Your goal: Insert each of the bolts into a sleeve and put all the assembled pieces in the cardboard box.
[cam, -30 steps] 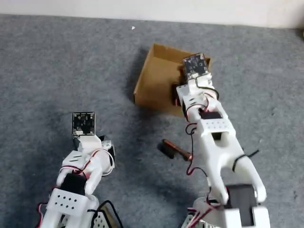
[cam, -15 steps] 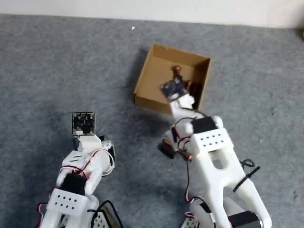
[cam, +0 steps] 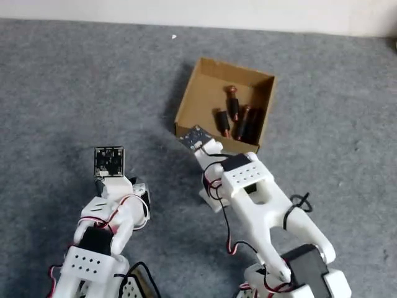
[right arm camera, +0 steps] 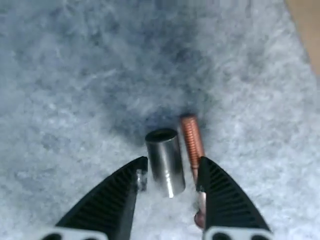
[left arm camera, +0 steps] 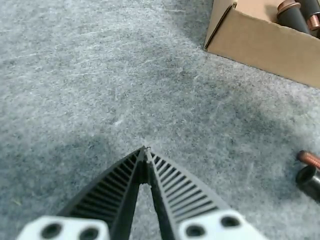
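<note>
1. The right claw point(right arm camera: 172, 167) hangs released just above the grey carpet point(cam: 74, 81). Its jaws are spread to either side of one dark sleeve point(right arm camera: 164, 162) and one copper bolt point(right arm camera: 191, 142), and it grips neither.
2. Sleeve and bolt lie side by side, touching or nearly so, with the bolt not inside the sleeve. They rest on the carpet near the near wall of the cardboard box point(cam: 186, 108).
3. The left claw point(left arm camera: 145, 152) is clenched on nothing, low over the carpet's near left part, well apart from the box.
4. The box sits toward the middle of the carpet's far edge. Inside lie assembled pieces point(cam: 232, 102), at least three and possibly four; they overlap too much to be sure.
5. The step in hand, as I judge it, is picking up the one remaining loose pair for assembly.
6. The next move likely calls for shifting sideways so the jaws close on one part alone. Closing now would pinch both together.
7. Count: two arms, one box, one loose sleeve, one loose bolt.
</note>
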Controlling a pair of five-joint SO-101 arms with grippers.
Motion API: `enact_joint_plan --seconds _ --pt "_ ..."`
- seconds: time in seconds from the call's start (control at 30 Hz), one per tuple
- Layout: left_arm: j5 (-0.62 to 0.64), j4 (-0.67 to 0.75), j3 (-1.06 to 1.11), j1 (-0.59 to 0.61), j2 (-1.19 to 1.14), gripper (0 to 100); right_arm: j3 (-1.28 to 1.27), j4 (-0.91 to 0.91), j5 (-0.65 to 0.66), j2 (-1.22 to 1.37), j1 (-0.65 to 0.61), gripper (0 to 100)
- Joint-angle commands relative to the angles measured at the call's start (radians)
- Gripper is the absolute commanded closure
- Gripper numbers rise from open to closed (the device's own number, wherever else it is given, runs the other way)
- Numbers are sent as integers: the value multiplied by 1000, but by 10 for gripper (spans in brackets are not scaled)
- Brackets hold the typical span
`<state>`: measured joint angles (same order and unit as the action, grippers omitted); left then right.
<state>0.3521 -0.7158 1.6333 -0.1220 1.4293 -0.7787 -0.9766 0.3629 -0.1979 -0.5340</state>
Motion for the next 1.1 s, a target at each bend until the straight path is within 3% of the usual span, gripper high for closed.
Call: enact_joint_plan --seconds 0.0,0.43,0.67,1.07 --pt "-12 18 -7 15 12 995 2 31 17 42 -16 872" --pt "-12 18 -7 15 12 995 1 -16 15 47 -22 899" --pt "-12 18 -7 15 12 995 -73 -38 11 8 -131 899" --pt "-12 18 -7 15 12 995 -85 -38 11 10 -133 927"
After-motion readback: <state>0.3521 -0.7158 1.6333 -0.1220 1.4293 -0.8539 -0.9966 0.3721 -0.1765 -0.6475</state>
